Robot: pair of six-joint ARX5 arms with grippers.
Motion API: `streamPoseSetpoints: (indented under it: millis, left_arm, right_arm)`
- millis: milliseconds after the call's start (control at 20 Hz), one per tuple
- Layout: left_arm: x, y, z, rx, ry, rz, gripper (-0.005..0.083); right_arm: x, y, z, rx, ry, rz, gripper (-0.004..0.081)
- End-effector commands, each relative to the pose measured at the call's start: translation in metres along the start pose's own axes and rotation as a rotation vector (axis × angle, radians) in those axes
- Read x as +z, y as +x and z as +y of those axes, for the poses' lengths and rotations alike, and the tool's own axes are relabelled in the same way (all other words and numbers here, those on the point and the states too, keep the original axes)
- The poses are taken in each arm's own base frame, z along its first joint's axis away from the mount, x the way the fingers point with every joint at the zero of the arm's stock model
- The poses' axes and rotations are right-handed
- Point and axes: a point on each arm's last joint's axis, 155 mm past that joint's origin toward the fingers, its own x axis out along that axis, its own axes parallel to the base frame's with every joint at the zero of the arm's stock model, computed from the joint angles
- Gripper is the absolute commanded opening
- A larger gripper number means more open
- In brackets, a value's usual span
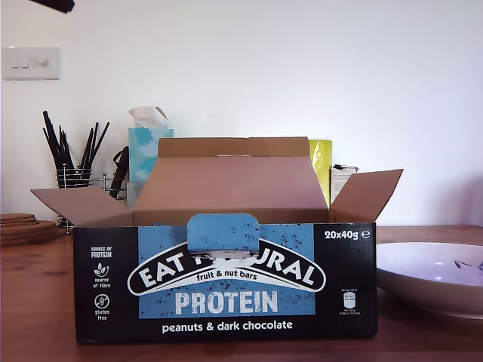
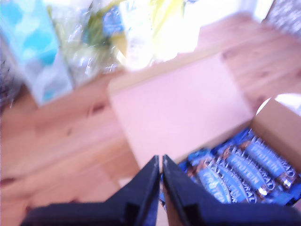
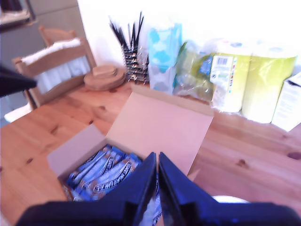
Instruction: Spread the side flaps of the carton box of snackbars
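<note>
The carton box of snackbars (image 1: 226, 283) stands in the middle of the exterior view, black with a blue front. Its side flaps (image 1: 75, 205) (image 1: 368, 192) both angle outward, brown inside. The wide lid flap (image 1: 234, 185) stands up behind. Both grippers hover higher than the box and out of the exterior view. My first gripper (image 2: 160, 157) is shut on nothing, up to the left of the snackbars (image 2: 244, 172), with one side flap (image 2: 277, 127) beyond. My second gripper (image 3: 157, 154) is also shut and holds nothing, over the snackbars (image 3: 101, 172) next to the other side flap (image 3: 75, 150).
A pale bowl (image 1: 438, 275) sits at the exterior view's right, close to the box. Behind are a light-blue tissue box (image 1: 147, 147), a wire holder of black sticks (image 1: 72, 162), wooden coasters (image 1: 23, 226) and a yellow pack (image 1: 321, 162). A dark arm part (image 1: 53, 4) shows at the top.
</note>
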Motion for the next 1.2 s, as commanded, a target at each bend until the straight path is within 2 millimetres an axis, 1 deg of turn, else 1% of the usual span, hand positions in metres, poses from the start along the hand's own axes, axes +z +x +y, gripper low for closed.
streamPoseSetpoints:
  millis: [0,100,200,300,400,550,700,850,1150]
  left_arm:
    - [-0.002,-0.002,-0.004,-0.030,0.011,-0.037,-0.0024]
    - [-0.006,-0.005,-0.012,-0.076,0.019,-0.070,-0.0024]
    - [-0.016,-0.009,-0.018,-0.107,0.030,-0.073,-0.0024]
    - [-0.031,-0.015,-0.022,-0.125,0.014,-0.057,-0.0024]
    - [-0.048,-0.022,-0.022,-0.125,0.007,-0.016,-0.0024]
    - [-0.059,-0.033,-0.023,-0.128,0.004,0.011,-0.0024]
    - [-0.070,-0.036,-0.024,-0.128,-0.003,0.055,-0.0024]
    - [-0.084,-0.036,-0.024,-0.128,-0.009,0.109,-0.0024]
    - [-0.092,-0.037,-0.024,-0.128,-0.013,0.141,-0.0024]
  right_arm:
    - [-0.023,0.017,-0.002,-0.002,0.006,0.052,-0.0013]
    - [-0.037,0.025,-0.003,-0.001,0.005,0.073,-0.0013]
    - [-0.052,0.026,-0.002,0.004,0.008,0.094,-0.0013]
    - [-0.065,0.021,-0.002,0.004,0.011,0.115,-0.0013]
    - [-0.076,0.011,-0.001,0.003,0.016,0.145,-0.0013]
    - [-0.092,0.000,0.001,0.002,0.032,0.193,-0.0013]
    - [-0.099,-0.002,0.001,-0.002,0.062,0.221,-0.0013]
    - [-0.101,-0.002,0.001,-0.004,0.063,0.231,-0.0013]
    - [-0.102,-0.001,0.000,-0.004,0.064,0.233,-0.0013]
